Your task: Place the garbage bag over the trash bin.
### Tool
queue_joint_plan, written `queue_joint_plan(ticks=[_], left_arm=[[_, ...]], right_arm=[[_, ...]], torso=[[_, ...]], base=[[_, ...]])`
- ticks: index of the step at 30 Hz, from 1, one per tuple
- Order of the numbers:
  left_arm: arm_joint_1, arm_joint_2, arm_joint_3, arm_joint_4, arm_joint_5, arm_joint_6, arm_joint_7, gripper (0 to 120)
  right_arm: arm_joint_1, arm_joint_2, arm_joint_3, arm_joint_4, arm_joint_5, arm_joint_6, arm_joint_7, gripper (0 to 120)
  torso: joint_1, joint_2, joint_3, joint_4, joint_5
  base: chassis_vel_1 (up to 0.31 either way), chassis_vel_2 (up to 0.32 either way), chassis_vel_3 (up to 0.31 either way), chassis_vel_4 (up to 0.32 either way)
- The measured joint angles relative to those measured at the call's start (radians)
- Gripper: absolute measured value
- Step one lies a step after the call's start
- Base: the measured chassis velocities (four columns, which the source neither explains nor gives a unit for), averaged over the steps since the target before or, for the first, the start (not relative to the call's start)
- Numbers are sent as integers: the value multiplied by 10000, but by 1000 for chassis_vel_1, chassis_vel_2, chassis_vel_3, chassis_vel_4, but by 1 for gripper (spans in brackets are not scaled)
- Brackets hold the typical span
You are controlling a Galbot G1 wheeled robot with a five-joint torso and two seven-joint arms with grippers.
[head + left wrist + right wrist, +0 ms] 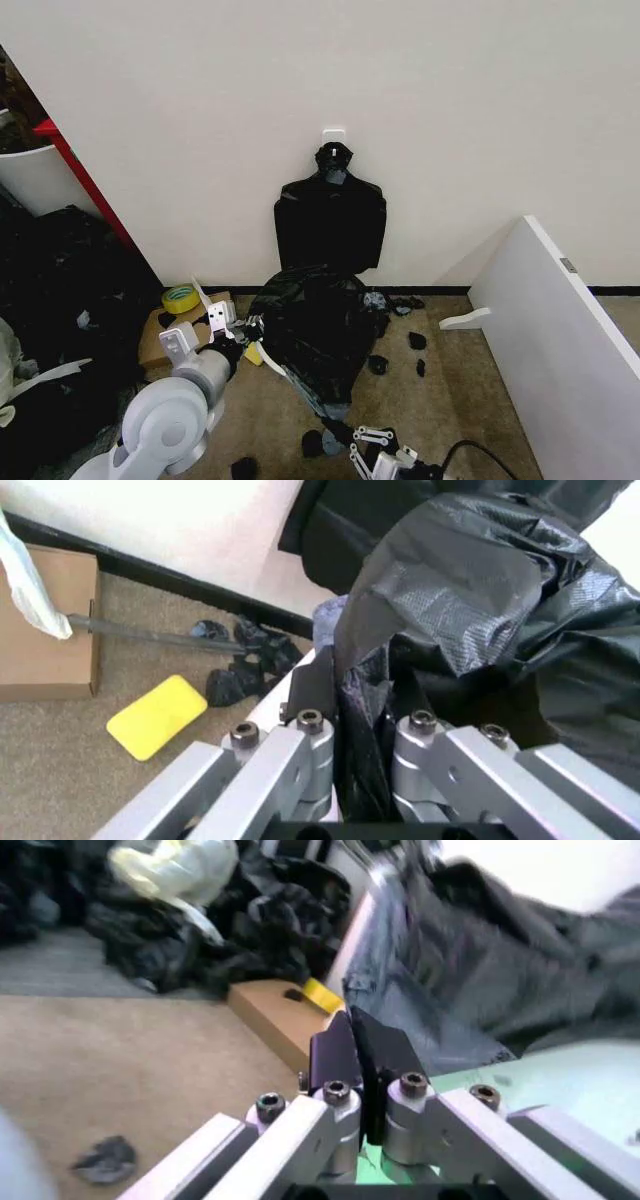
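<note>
Black clutter is piling along the left edge of the head view, beside a big white tub with a red edge (40,170) in the upper left. Lower down, a flat brown cardboard box (165,335) is lying on the tan carpet with a yellow roll of tape (181,298) sitting on it; no writing is readable on either.

Right of the box, the left gripper (247,328) is reaching to the left side of the thin, glossy black garbage bag (318,335), which is sitting in the lower middle of the frame, draped over the round white trash bin (575,1087) and covering it almost fully. In the left wrist view the gripper's fingers (312,686) are pinching narrowly on a fold of the bag (470,607), with a yellow sponge-like pad (157,715) lying on the carpet near them.

Above the bag, a flat shirt-shaped bundle of black bags (330,225) is hanging from a white wall hook (334,133). Small black scraps (417,341) are lying on the carpet to the bag's right.

At the bottom edge, right of centre, the right gripper (372,447) is sitting low near the bag's lower corner. In the right wrist view its black fingers (333,1054) are pressing together with no gap, just beside the bin's pale wall and the grey-black plastic (480,982); whether they are holding any film I cannot tell.

A large white panel (560,340) is leaning at the right of the frame.
</note>
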Motion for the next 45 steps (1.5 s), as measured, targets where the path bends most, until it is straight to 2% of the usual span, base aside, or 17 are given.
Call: queue_joint_plan(ticks=[3,12,17,21,23,26,27,30,34,37,38,39,45], left_arm=[[52,48,-97,-87,-134,58,-42,5],[148,8,-177,-181,-305,127,-107,5],[191,-25,-142,-135,-206,112,-51,5],[188,-56,-14,29,328,-67,98,5],[131,-85,21,133,496,-208,104,5],[20,-164,52,324,556,-401,95,5],[20,-164,52,324,556,-401,95,5],[-95,-247,52,511,508,-562,67,5],[-152,-262,52,563,331,-601,60,5],[-198,-262,54,579,190,-608,80,5],[-238,-265,76,583,119,-608,86,5],[-238,-265,76,583,119,-608,86,5],[-252,-233,91,487,32,-571,129,5]], right_arm=[[290,140,-140,-250,-53,-425,520,0],[606,310,-209,-745,-56,-1392,989,0],[467,308,-236,-668,195,-1514,1112,0],[241,309,-138,-417,144,-1295,1115,0],[25,267,-66,-207,97,-1224,1121,4],[-513,160,147,236,40,-956,1110,19],[-513,160,147,236,40,-956,1110,19],[-1038,74,517,644,-50,-610,1024,34],[-1331,67,788,975,55,-513,1043,46],[-1667,167,1023,1444,842,-781,1235,56],[-1876,296,1073,1822,1929,-1243,1355,63],[-1876,296,1073,1822,1929,-1243,1355,63],[-1959,717,1100,2432,4307,-2068,1379,86]], torso=[[0,0,0,-2,0],[0,0,0,0,1],[0,0,0,-2,0],[0,0,0,-1,1],[0,0,0,-1,2],[0,0,0,-2,0],[0,0,0,-2,0],[0,0,0,-1,0],[0,0,0,-1,0],[0,0,0,0,1],[0,0,0,-1,-2],[0,0,0,-1,-2],[0,0,0,-2,-1]], base=[[0,0,0,0],[0,0,0,0],[0,0,0,0],[0,0,0,0],[0,0,0,0],[0,0,0,0],[0,0,0,0],[0,0,0,0],[0,0,0,0],[0,0,0,0],[0,0,0,0],[0,0,0,0],[0,0,0,0]])
